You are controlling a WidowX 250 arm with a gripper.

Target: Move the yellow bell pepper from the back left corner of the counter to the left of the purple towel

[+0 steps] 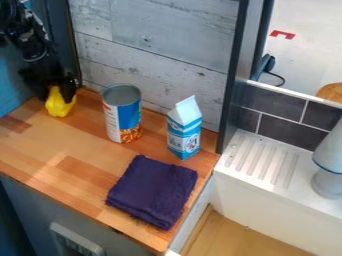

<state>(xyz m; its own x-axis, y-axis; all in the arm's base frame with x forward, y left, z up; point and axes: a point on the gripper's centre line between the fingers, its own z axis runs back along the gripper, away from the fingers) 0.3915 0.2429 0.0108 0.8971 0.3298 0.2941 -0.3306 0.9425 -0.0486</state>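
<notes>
Hangs at the upper left of the view, above the back left part of the wooden counter (pixel 37 145); pinches a yellow object (pixel 59 106) by its narrow top between the fingers of the black gripper (pixel 56 90); cannot tell from this angle about contact between its base and the wood; has a tall can (pixel 123 117) near, to the right, upright, with a grey metal top and a blue, white and orange label; farther right, shows a blue and white carton (pixel 184 132) with a peaked top, also upright, apart from the can; nearer the camera, below both, shows a folded dark purple cloth (pixel 152 191) flat on the counter, close to its right edge; behind, rises in grey wooden planks (pixel 160 55); beyond the dark upright post (pixel 237 65), gives way to a white ridged ledge (pixel 294 192) with a pale vessel (pixel 330 165) at the far right, below dark tiles (pixel 284 132)
</notes>
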